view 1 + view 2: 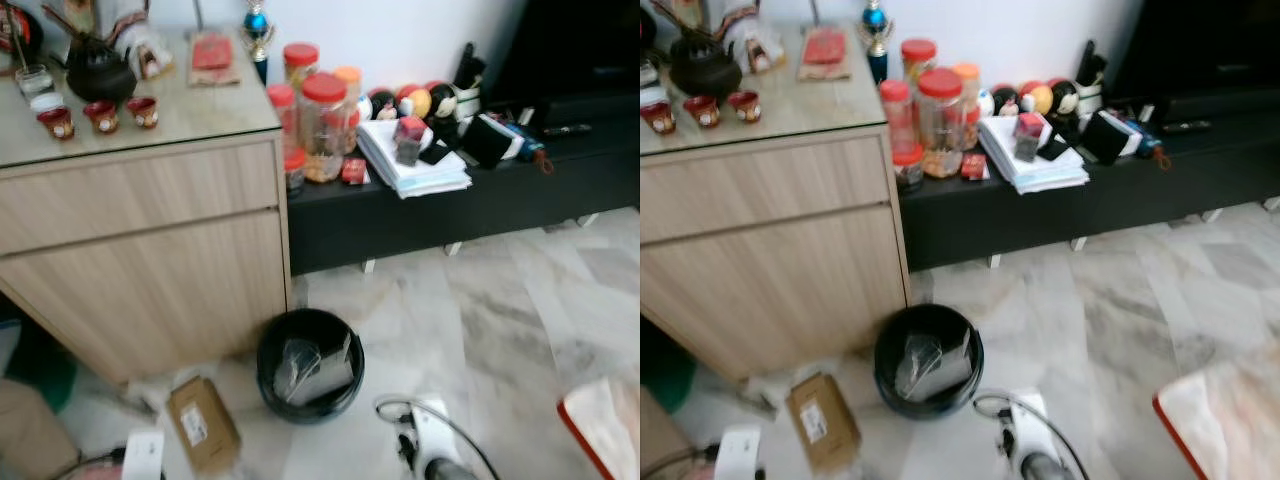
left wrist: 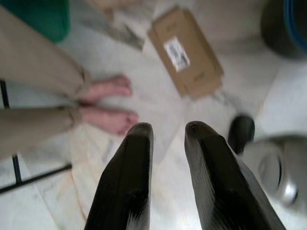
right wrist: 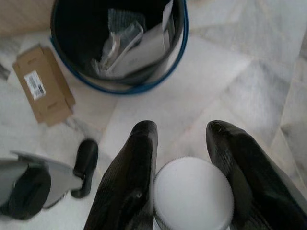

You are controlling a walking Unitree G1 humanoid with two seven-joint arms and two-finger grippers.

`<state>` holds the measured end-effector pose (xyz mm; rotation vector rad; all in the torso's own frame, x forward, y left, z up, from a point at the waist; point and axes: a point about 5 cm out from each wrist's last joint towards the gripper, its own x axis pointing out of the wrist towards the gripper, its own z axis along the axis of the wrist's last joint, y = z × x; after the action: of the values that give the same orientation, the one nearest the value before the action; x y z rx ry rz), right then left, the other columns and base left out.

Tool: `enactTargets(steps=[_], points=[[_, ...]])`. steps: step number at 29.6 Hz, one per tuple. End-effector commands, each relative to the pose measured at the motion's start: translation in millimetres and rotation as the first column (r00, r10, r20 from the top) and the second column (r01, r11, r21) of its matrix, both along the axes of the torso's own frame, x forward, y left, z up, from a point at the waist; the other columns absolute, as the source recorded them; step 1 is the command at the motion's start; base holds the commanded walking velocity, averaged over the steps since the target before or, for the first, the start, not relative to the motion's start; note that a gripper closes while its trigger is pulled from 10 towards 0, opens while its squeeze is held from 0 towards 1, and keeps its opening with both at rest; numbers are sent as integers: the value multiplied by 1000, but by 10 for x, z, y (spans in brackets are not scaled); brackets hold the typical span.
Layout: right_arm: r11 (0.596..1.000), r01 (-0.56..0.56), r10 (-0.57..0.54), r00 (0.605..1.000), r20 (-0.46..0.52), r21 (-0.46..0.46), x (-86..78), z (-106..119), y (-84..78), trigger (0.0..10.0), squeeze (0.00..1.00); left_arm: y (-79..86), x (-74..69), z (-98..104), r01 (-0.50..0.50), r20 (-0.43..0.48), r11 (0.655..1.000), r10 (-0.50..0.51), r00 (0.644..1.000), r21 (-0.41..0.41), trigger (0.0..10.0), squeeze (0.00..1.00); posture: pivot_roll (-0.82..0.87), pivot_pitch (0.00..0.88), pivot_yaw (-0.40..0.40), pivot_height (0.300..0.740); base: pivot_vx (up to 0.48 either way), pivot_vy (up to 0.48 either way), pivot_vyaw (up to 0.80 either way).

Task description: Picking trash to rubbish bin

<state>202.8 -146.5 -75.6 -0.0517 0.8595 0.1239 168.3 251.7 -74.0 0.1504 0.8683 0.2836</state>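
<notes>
Bin [image 3: 120, 81] on the floor with scraps inside, your right gripper [image 3: 184, 143] just short of it clamping a white lid [image 3: 193, 194], box [image 3: 42, 88] beside bin, left gripper [image 2: 168, 132] narrowly parted, holding nothing.

Glossy black tapered fingers on right claw [image 3: 184, 143]; silver arm, black cable.

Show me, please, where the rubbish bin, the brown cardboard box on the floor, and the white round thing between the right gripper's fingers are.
rubbish bin [image 1: 268, 352]: left eye view, left rim.
cardboard box [image 2: 192, 62]: left wrist view, top face.
white round thing [image 3: 193, 194]: right wrist view, top surface.
</notes>
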Motion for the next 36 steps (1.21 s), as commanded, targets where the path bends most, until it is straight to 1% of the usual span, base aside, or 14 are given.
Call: enactTargets(steps=[1, 7, 8, 15, 21, 24, 26, 28, 30, 31, 32, 33, 35, 36], points=[[1000, 27, -27, 999, -27, -14, -67, -35, -108, 10000, 0, -35, -57, -38, 7, -24, 1000, -8, 1000, -4, 10000, 0, 151, 126, -9, 740, 330, 0, 444], [1000, 19, -19, 1000, -23, -20, -67, -34, -112, 10000, 0, -36, -54, -38, 9, -24, 1000, -10, 1000, -5, 10000, 0, 149, 128, -7, 740, 327, 0, 0], [1000, -1, 1, 1000, -20, -25, -68, -33, -98, 10000, 0, -39, -54, -38, 13, -25, 1000, -13, 1000, -5, 10000, 0, 150, 129, -7, 740, 326, 0, 506], [1000, -10, 10, 1000, -18, -20, -66, -32, -74, 10000, 0, -39, -48, -35, 12, -23, 1000, -12, 1000, -3, 10000, 0, 153, 130, -9, 740, 324, 0, 555], [1000, 4, -4, 1000, -8, -6, -29, -13, -70, 10000, 0, -37, -43, -32, 14, -21, 1000, -14, 1000, 0, 10000, 0, 152, 131, -8, 740, 307, 0, 0], [1000, -15, 14, 1000, 8, 7, 11, 10, -37, 10000, 0, -44, -38, -31, 20, -19, 1000, -20, 1000, 0, 10000, 0, 152, 131, -9, 740, 0, 0, 0], [996, -83, 82, 996, 35, 17, 80, 52, 59, 10000, 0, -57, -21, -28, 26, -16, 1000, -26, 1000, 0, 10000, 0, 151, 131, -8, 740, 0, 0, 0], [992, -124, 123, 991, 45, 18, 105, 69, 109, 10000, 0, -65, -10, -25, 30, -14, 1000, -30, 999, 1, 10000, 0, 153, 131, -9, 740, 0, 0, 0], [983, -181, 178, 982, 69, 29, 154, 105, 200, 10000, 0, -81, 35, -6, 46, 1, 999, -46, 999, 6, 10000, 0, 155, 131, -10, 740, 0, 0, 0], [978, -207, 203, 975, 91, 38, 205, 142, 262, 10000, 0, -96, 86, 16, 58, 19, 998, -58, 998, 7, 10000, 0, 160, 132, -13, 740, 0, 0, 0], [978, -207, 203, 975, 91, 38, 205, 142, 262, 10000, 0, -96, 86, 16, 58, 19, 998, -58, 998, 7, 10000, 0, 160, 132, -13, 740, 0, 0, 0], [963, -262, 249, 955, 161, 60, 365, 269, 428, 10000, 0, -170, 257, 89, 113, 70, 994, -114, 991, 8, 10000, 0, 162, 132, -14, 740, 0, 0, 0], [955, -287, 270, 942, 199, 66, 455, 347, 516, 10000, 0, -239, 358, 129, 151, 98, 988, -150, 984, -8, 10000, 0, 165, 132, -15, 740, 0, 0, 0], [952, -300, 280, 935, 215, 65, 494, 382, 553, 10000, 0, -292, 403, 142, 170, 110, 985, -165, 980, -35, 10000, 0, 165, 132, -15, 740, 0, 0, 0]])
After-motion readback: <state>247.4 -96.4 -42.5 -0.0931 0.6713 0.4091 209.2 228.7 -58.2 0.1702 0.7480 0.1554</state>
